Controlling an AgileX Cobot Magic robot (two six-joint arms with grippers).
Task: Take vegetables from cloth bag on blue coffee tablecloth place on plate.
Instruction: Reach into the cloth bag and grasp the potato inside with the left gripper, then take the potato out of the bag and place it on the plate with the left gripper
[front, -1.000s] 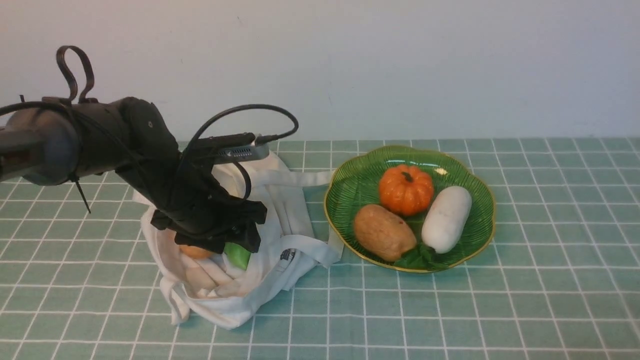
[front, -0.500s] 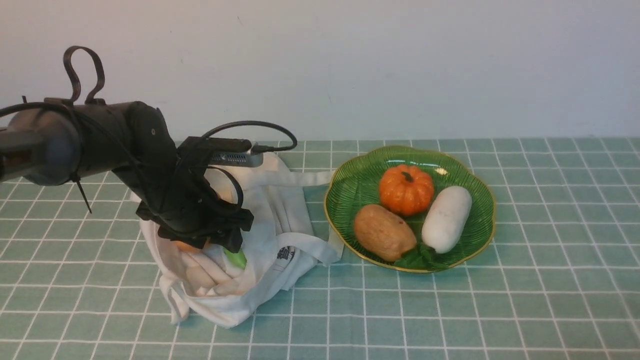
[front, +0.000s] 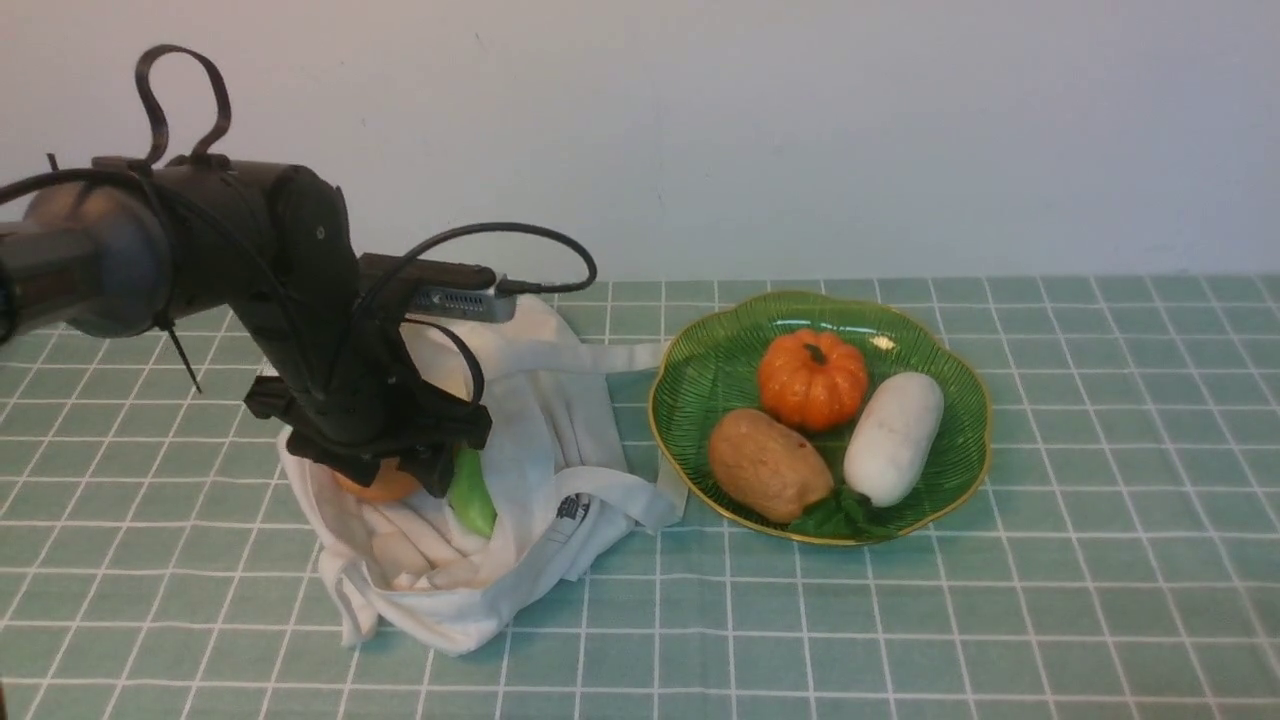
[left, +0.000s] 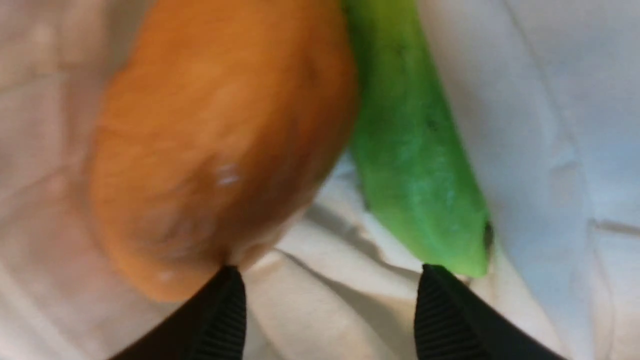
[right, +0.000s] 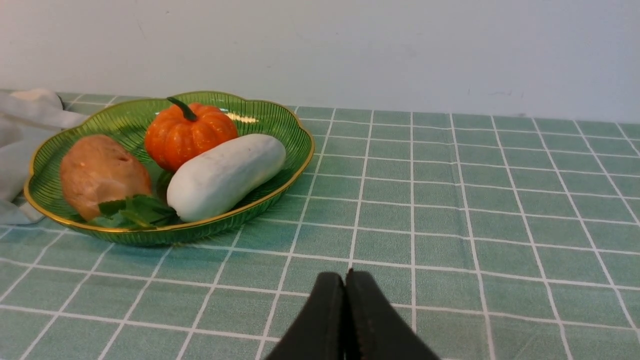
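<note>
Left wrist view shows our left gripper (left: 330, 272) released over the cloth bag (left: 550, 125), orange potato (left: 215, 135) just ahead of one fingertip, green vegetable (left: 415, 165) ahead of the other, while our right gripper (right: 345, 280) is clenched empty, plate (right: 300, 165) well beyond it.

Orange potato (left: 220, 140), green veg (left: 415, 165), teal tablecloth (front: 1100, 600) w/ white grid

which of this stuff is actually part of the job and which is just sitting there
Job: orange potato, green vegetable, cloth bag, plate, tablecloth.
Just there: pumpkin, brown potato, white vegetable, leaf sprig.
</note>
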